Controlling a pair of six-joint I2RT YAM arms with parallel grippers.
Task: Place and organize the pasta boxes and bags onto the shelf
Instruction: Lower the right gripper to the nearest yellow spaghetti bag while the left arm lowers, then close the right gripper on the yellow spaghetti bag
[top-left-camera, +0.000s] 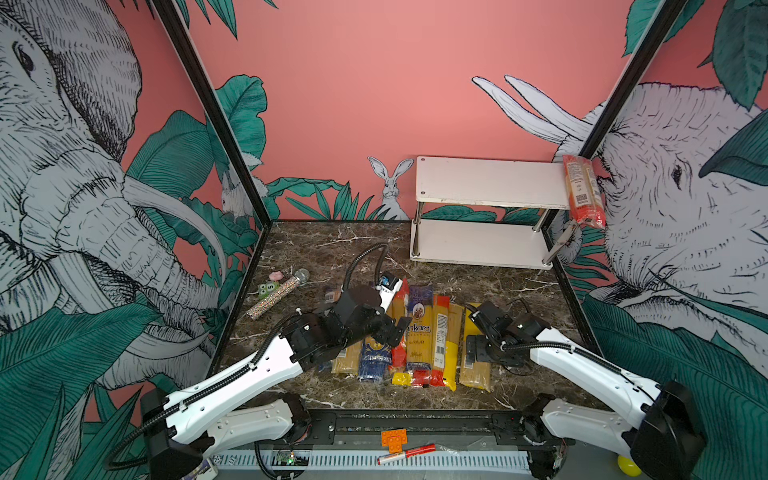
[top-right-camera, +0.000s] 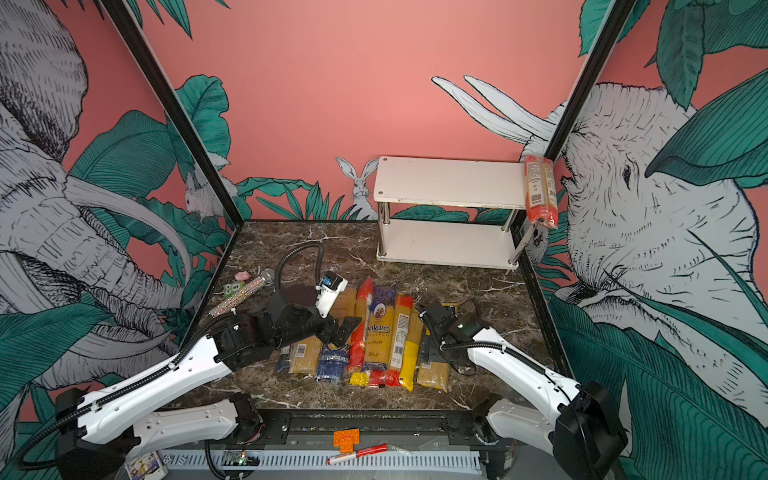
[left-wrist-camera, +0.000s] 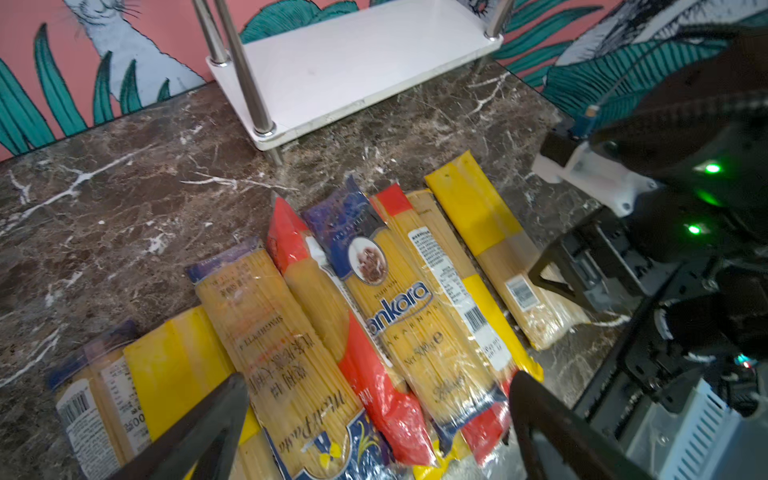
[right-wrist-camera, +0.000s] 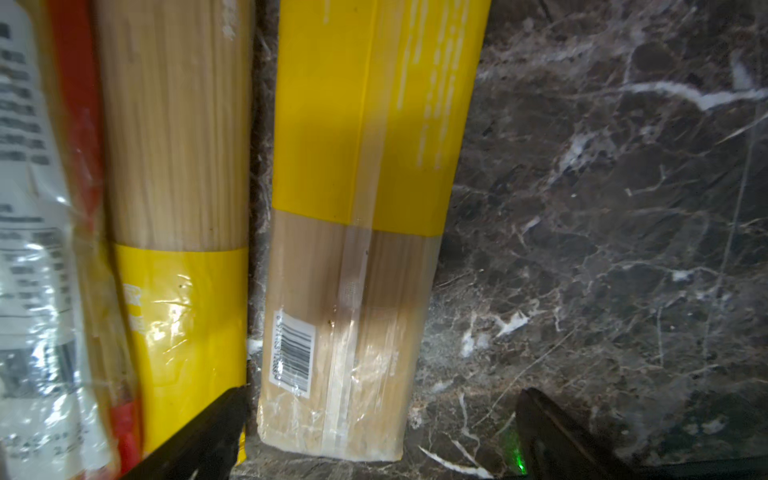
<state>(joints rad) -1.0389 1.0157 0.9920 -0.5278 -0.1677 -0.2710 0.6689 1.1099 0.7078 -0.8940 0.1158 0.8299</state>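
Scene: A dark marble table (top-left-camera: 316, 249) sits inside a booth with pink jungle-print walls, seen from above in both top views.
Shelf: The white two-tier shelf (top-left-camera: 486, 178) stands right of centre in the upper half of the frame, against the back wall.
On the shelf: One red-ended pasta bag (top-left-camera: 584, 191) lies on the right end of the top board, its near end hanging past the front edge.
Pasta row: The other pasta packs (top-left-camera: 419, 332) lie flat, side by side, in the lower centre of the frame, some overlapping.
Left gripper: The left gripper (left-wrist-camera: 376, 380) hovers over the left part of the row, jaws spread wide, gripping nothing.
Right gripper: The right gripper (right-wrist-camera: 384, 391) sits low at the row's right end, jaws spread wide. The yellow-topped pack (right-wrist-camera: 357, 124) lies between its fingers, ungripped.
Other items: A glittery tube (top-left-camera: 278, 297) lies at the table's left, near the row. A marker pen (top-left-camera: 407, 453) and an orange brick (top-left-camera: 394, 439) lie along the bottom edge.
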